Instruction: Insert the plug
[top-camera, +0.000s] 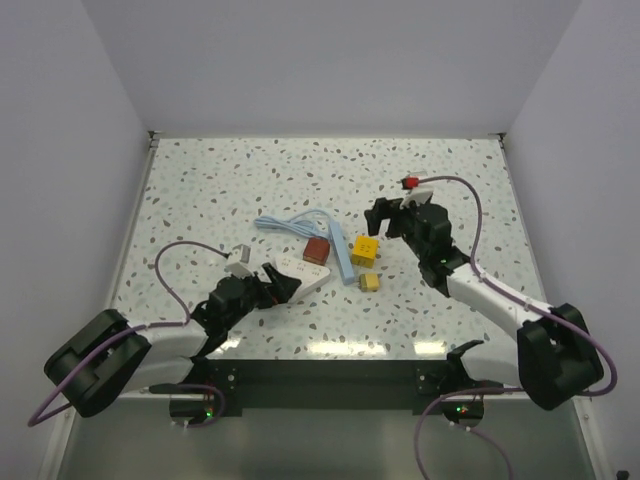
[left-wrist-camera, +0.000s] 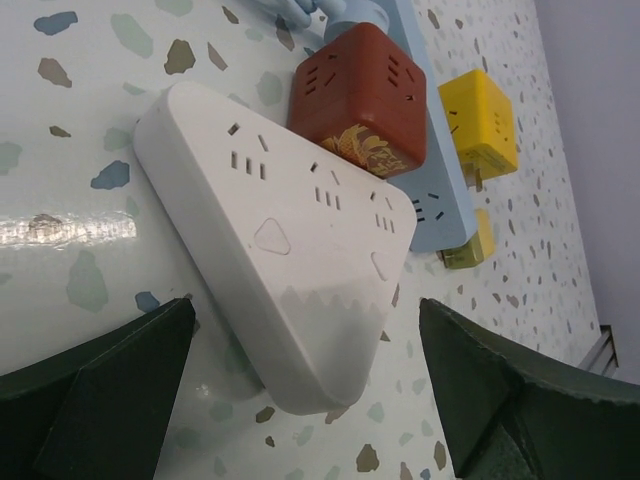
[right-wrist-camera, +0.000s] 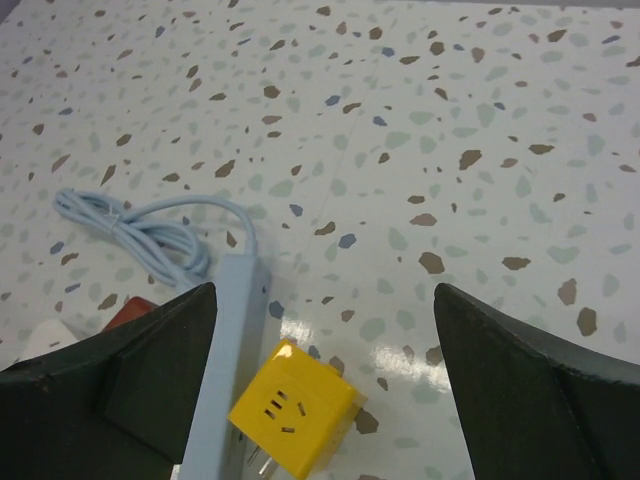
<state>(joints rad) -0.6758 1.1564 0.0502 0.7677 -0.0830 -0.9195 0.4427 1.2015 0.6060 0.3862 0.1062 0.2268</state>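
A light blue power strip (top-camera: 341, 253) with a coiled cable lies mid-table. A yellow cube adapter (top-camera: 366, 247) lies against its right side, with metal prongs showing underneath in the right wrist view (right-wrist-camera: 295, 410). My right gripper (top-camera: 385, 218) is open and empty just above and behind the cube (right-wrist-camera: 323, 300). A white triangular socket block (top-camera: 303, 272) lies left of the strip. My left gripper (top-camera: 282, 285) is open, its fingers straddling the block's near corner (left-wrist-camera: 290, 250) without touching it (left-wrist-camera: 305, 305).
A red-brown cube adapter (top-camera: 316, 250) sits between the white block and the strip (left-wrist-camera: 365, 100). A smaller yellow adapter (top-camera: 368, 283) lies at the strip's near end (left-wrist-camera: 468, 245). The blue cable (right-wrist-camera: 140, 235) is bundled left of the strip. Walls enclose the table.
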